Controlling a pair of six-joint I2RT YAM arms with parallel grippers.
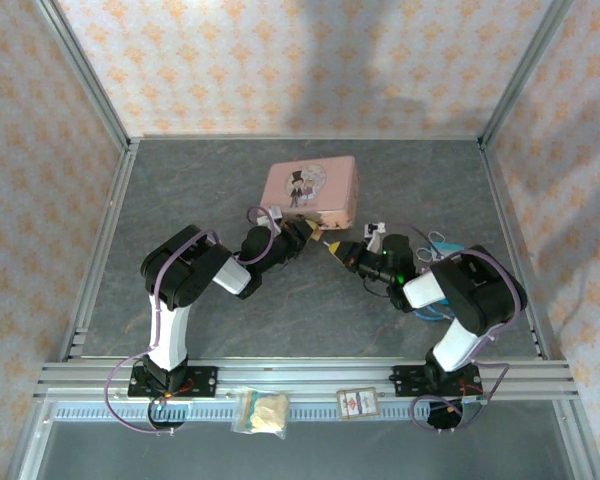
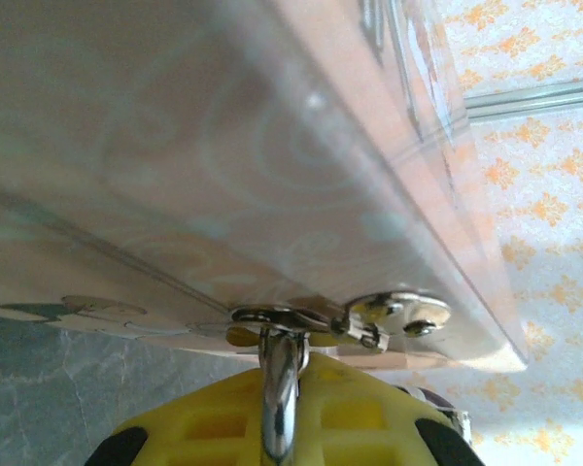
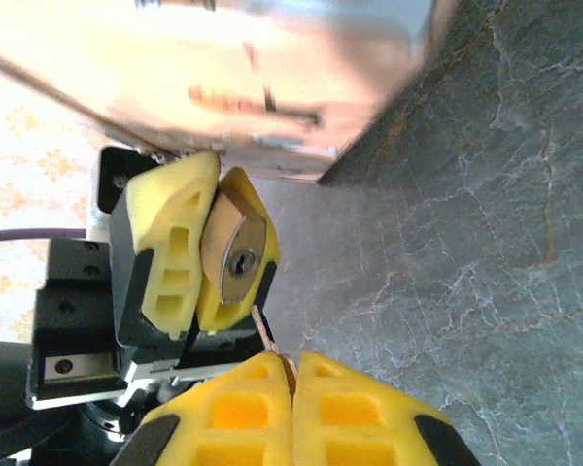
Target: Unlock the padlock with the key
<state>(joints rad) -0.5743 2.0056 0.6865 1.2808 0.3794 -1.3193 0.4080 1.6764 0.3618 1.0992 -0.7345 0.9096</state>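
Right wrist view, nearest: right gripper (image 3: 293,367), jaws pinched shut on the key (image 3: 262,328); blade aimed at the keyhole, tip just short of it. Next: left gripper (image 3: 219,189), clamped on the padlock (image 3: 235,260), keyway turned toward the key, seemingly to steady it. Farthest: pink tin (image 3: 253,78); its hasp (image 2: 389,316) appears to carry the shackle (image 2: 280,388).

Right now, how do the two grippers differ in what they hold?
The left gripper is shut on the brass padlock, beside the pink tin; the right gripper pinches the thin key. The left jaws stand apart around the padlock; the right jaws nearly meet. Both are yellow-fingered.
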